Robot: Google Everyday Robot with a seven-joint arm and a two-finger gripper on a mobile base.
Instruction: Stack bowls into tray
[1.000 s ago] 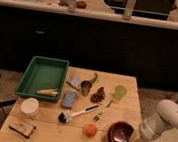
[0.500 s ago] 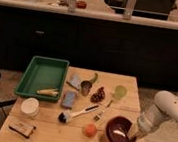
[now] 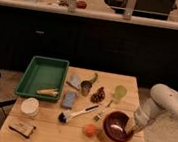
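One dark-red bowl is held above the wooden table at the front right, next to an orange fruit. My gripper is at the bowl's right rim, at the end of the white arm that reaches in from the right. The green tray lies at the table's back left, well apart from the bowl. A yellow item lies at the tray's front edge. No second bowl of that kind shows.
Between bowl and tray lie a brush, a fork, two blue sponges, a metal cup, a pine cone and a yellow-green cup. A white dish and a packet sit front left.
The arm has moved slightly up and to the left, keeping my gripper at the bowl's right rim. The bowl shows slightly higher in the picture than before.
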